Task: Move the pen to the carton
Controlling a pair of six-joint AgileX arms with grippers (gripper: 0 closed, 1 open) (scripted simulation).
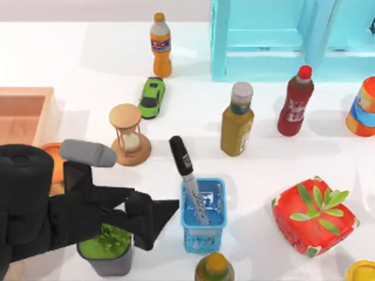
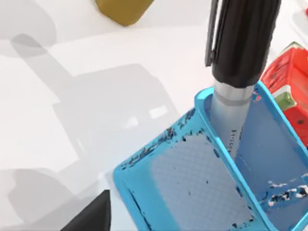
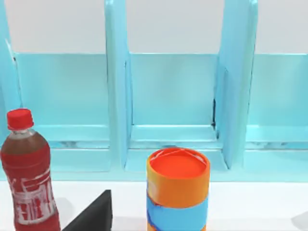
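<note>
The grey-barrelled, black-capped pen (image 1: 188,175) leans in the blue basket (image 1: 203,234); left hand (image 1: 167,212) open, empty.

Pen (image 1: 186,175) stands in basket (image 1: 203,234), carton (image 1: 23,114) far left.

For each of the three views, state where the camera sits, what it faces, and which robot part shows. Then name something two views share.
Top: above the table, looking down; left end effector beside the blue basket holding the pen.
Left wrist: on the left arm, facing pen and basket; dark fingertip.
Right wrist: facing the shelf; dark fingertip.
Shared: pen and basket.
</note>
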